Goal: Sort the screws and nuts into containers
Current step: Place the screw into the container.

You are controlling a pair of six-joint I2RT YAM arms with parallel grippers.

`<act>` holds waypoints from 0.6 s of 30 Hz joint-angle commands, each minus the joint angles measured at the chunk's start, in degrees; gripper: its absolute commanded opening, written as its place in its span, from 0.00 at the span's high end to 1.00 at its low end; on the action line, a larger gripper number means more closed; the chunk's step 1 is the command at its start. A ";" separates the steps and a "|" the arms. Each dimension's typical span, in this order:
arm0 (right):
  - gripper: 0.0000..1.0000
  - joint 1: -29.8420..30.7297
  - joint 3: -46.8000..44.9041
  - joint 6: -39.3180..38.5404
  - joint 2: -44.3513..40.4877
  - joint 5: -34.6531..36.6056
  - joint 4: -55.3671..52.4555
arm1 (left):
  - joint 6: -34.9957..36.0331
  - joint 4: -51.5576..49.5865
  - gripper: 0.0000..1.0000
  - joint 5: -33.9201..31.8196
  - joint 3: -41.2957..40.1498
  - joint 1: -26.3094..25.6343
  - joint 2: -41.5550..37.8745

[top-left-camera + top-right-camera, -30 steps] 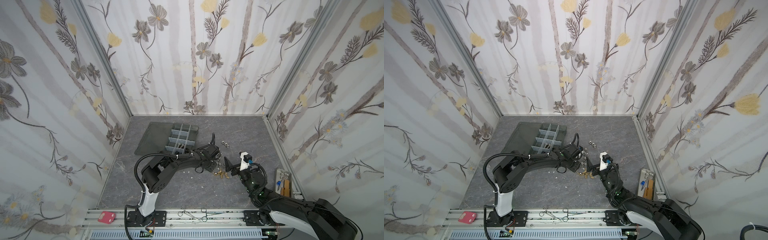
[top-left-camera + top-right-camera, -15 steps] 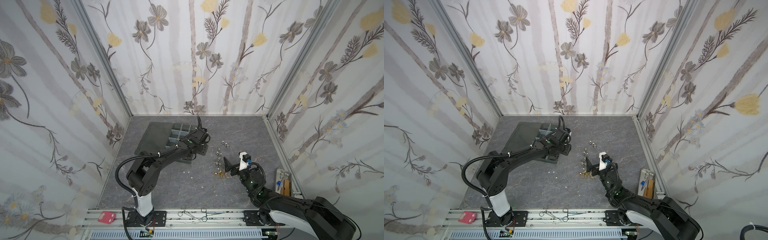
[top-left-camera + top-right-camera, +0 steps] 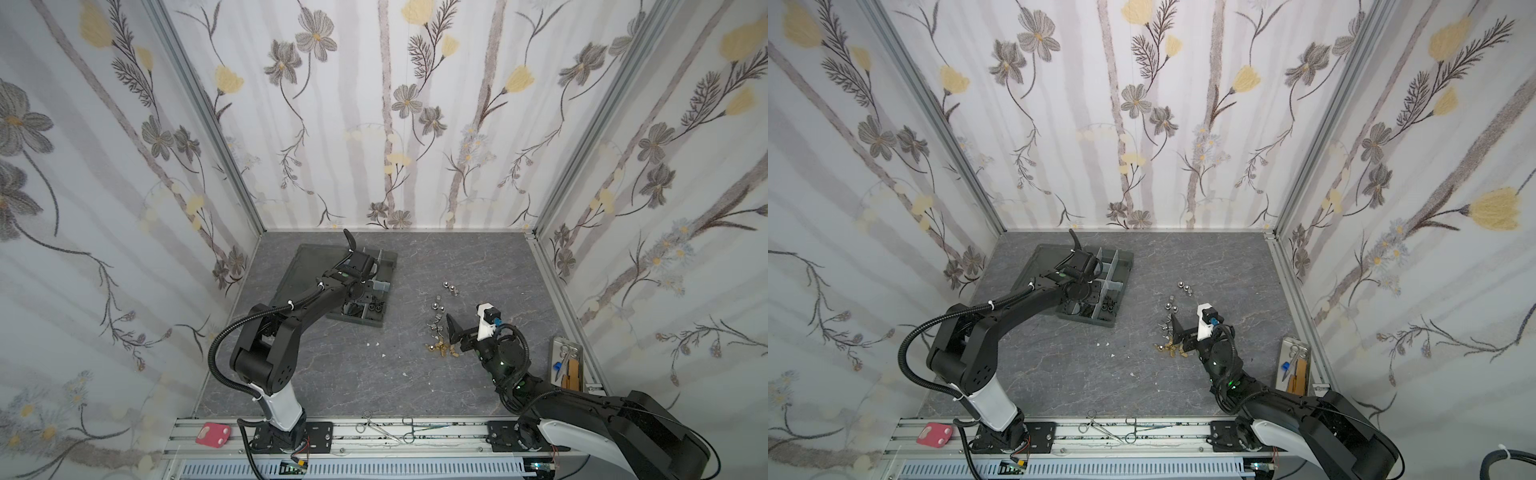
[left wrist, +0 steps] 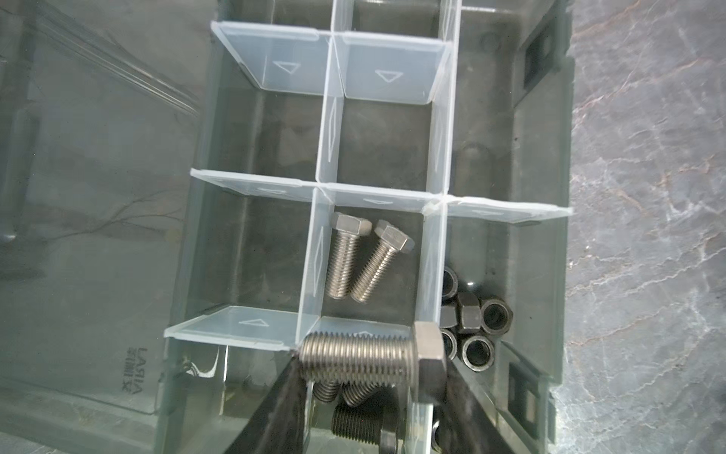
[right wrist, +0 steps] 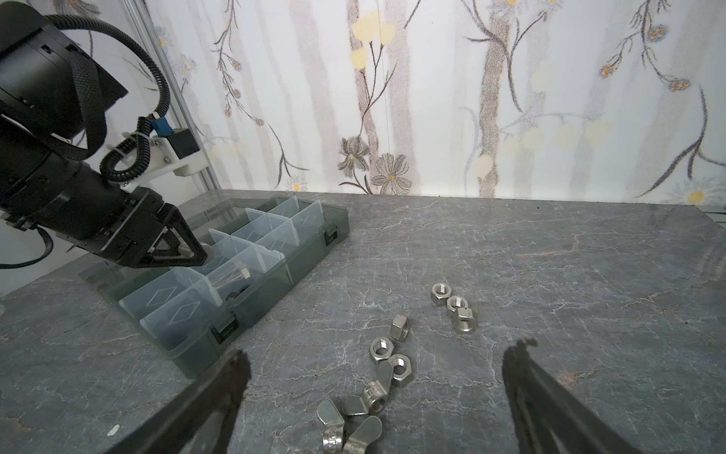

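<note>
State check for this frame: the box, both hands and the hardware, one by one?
Box: lid open, lying flat.
Left hand: shut on bolt, over box.
Right hand: open, empty.
Two bolts: lying in one cell.
Black nuts: in next cell.
Silver nuts: loose on table.

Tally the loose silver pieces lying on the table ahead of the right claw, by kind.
Silver hex nuts: 6
Silver wing nuts: 3
Total: 9
The brass pieces nearby are left out, as they are not silver and are too small to count.
</note>
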 commanded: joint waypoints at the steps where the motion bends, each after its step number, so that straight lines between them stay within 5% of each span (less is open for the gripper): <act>1: 0.00 0.11 0.34 -0.22 -0.20 -0.22 1.39 | 1.32 2.11 0.54 -0.50 0.98 1.32 1.47; 9: 0.00 0.05 0.44 -0.32 -0.08 0.08 1.40 | 3.08 2.49 0.43 -1.14 3.49 1.30 4.59; 12: 0.00 0.01 0.45 -0.27 0.36 0.09 1.65 | 3.27 3.07 0.27 -0.96 3.88 0.95 4.25; 18: 0.00 0.08 0.52 -0.99 -0.35 0.58 0.93 | 5.79 4.70 0.27 -0.20 7.28 -3.11 2.23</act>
